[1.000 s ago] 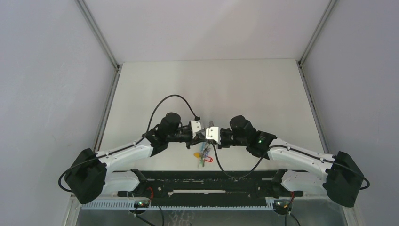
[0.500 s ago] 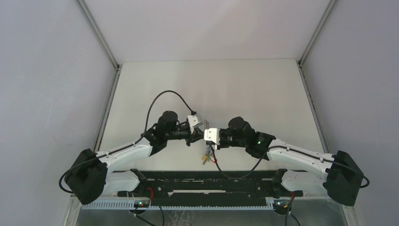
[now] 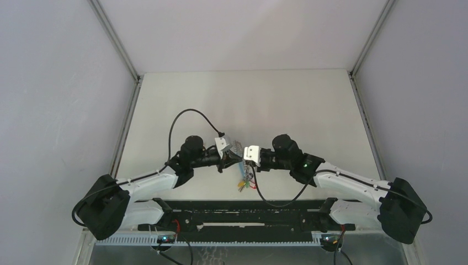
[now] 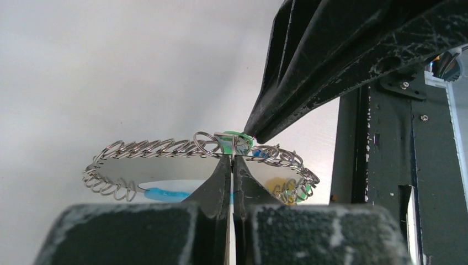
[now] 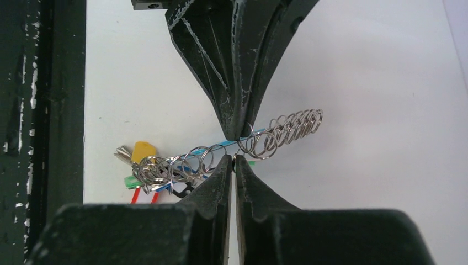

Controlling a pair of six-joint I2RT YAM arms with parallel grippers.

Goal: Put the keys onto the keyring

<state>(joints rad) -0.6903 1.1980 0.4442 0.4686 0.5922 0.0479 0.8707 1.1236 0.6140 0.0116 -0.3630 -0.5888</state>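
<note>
The keyring (image 3: pixel 238 150) is a loop of linked silver wire rings (image 4: pixel 160 148) with a blue band (image 4: pixel 165 193), held in the air between both arms. My left gripper (image 3: pixel 232 158) (image 4: pixel 232 157) is shut on one thin ring of it. Facing it tip to tip, my right gripper (image 3: pixel 246 160) (image 5: pixel 234 157) is shut on a neighbouring ring. A bunch hangs from the loop's low end (image 3: pixel 244 180): the yellow-headed key (image 5: pixel 142 150), the green-headed key (image 5: pixel 132 181) and red tags (image 5: pixel 135 194). A small green piece (image 4: pixel 234 138) shows right behind the pinched rings.
A black rail (image 3: pixel 243 212) runs along the near table edge just below the hanging bunch, also seen as the rail (image 4: pixel 386 165) and the rail (image 5: pixel 38 110). White table surface (image 3: pixel 248 99) stretches beyond, with grey walls on both sides.
The left wrist has drawn back to the left and turned, and the right gripper has barely moved. The keyring has stretched between them, and the hanging bunch has swung slightly right and up.
</note>
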